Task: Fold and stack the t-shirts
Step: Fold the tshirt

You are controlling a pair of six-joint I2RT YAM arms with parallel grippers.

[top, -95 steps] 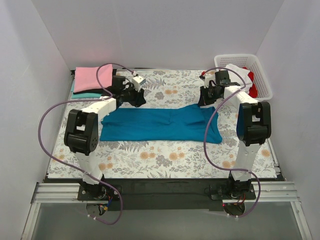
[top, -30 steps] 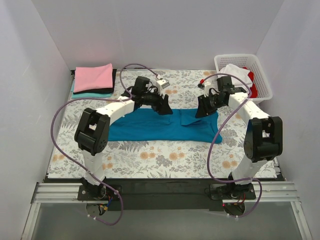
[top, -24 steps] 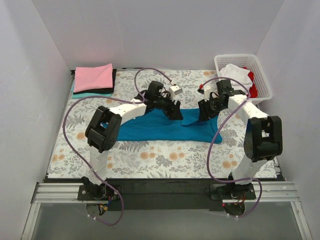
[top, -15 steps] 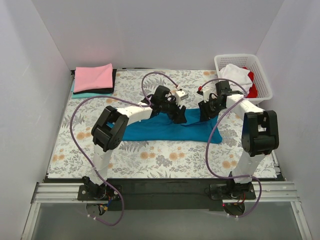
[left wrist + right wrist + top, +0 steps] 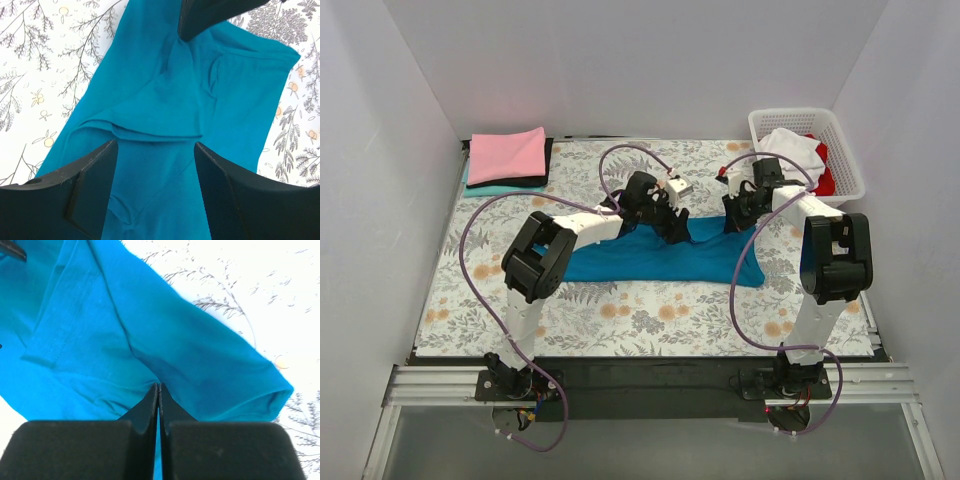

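At mid-table [image 5: 620, 312], the teal-blue t-shirt [image 5: 640, 260] lies partly bunched. Over it the left end effector [image 5: 674, 230] hovers spread wide, holding nothing; the right end effector [image 5: 731, 218] is pinched closed on its cloth.

The grey-and-orange floral table cloth [image 5: 620, 310] spreads across the table in front of me, its ferns and blossoms pale in the close views. At my far right corner stands a white plastic lattice basket [image 5: 847, 150], close to the wall. Plain white walls [image 5: 650, 60] enclose three sides, and a metal rail [image 5: 650, 385] runs along the near edge.
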